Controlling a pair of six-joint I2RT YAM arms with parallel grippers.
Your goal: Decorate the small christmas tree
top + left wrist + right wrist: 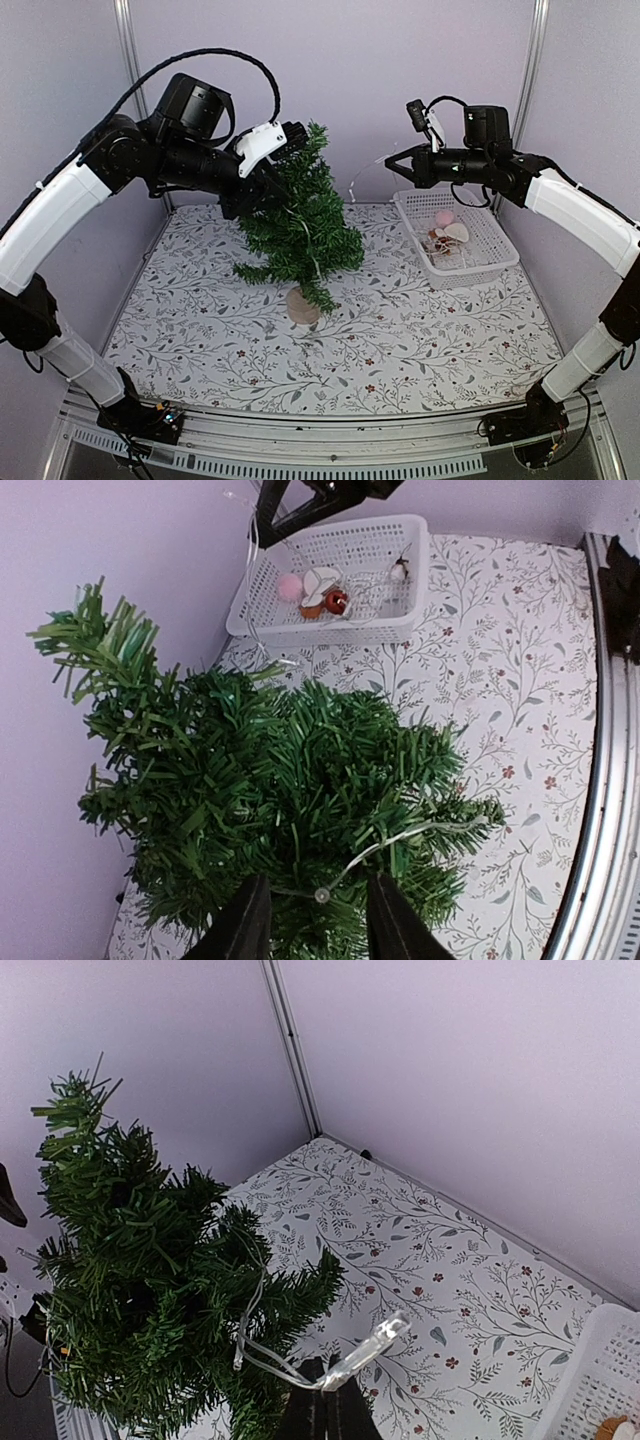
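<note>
Lilac walls [380, 60] enclose a bench [400, 340] covered in a floral print. The small christmas tree [305, 225] stands upright on its stump base [302, 305], left of the bench centre and well apart from the white basket [482, 275] at the right rear.

Left end effector [315, 885]: positioned against the upper branches, jaws apart, straddling foliage and one bulb of the light string [262, 1360]. I judge this stance serves to steady the tree and to seat the wire among the needles.

Right end effector [328, 1395]: raised above the basket, jaws together and clamped on the thin wire near a clear bulb. From this grip the light string runs across open air into the tree. Holding it high and to the side keeps the strand off the bench and lets it be laid across the branches under light tension.

Ornaments [448, 232] lie in the basket, not yet hung. Judged step: routing the light string. Caution: excess pull on the wire could tilt the tree on its narrow base.
</note>
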